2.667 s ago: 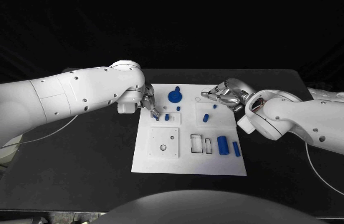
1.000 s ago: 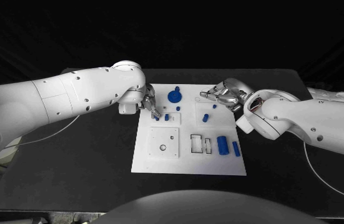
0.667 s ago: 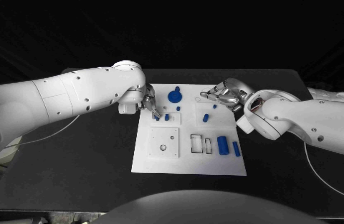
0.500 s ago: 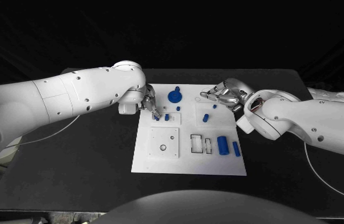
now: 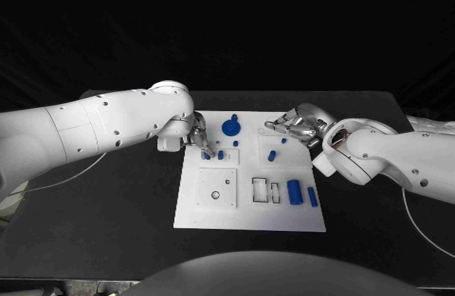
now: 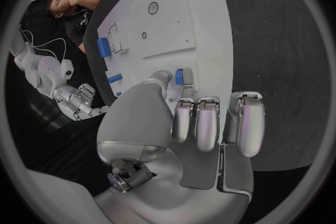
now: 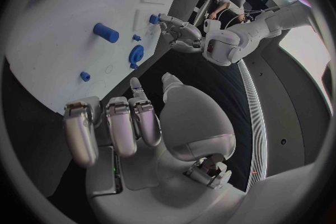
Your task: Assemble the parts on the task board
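The white task board (image 5: 251,210) lies mid-table. My left hand (image 5: 197,137) hangs over its upper left part and pinches a small blue part (image 5: 206,154) between thumb and a finger, tip down at the board; the left wrist view shows that part (image 6: 179,77) in the pinch. Beside it stands a small blue peg (image 5: 221,155). A blue gear (image 5: 231,126) sits at the board's far end. My right hand (image 5: 296,126) hovers at the upper right edge, fingers curled with nothing in them, near a blue peg (image 5: 272,155).
Two blue cylinders (image 5: 295,193) (image 5: 313,197) lie at the board's lower right beside rectangular slots (image 5: 260,189). A raised square plate with a hole (image 5: 216,188) lies at lower left. Black table (image 5: 104,210) surrounds the board on both sides.
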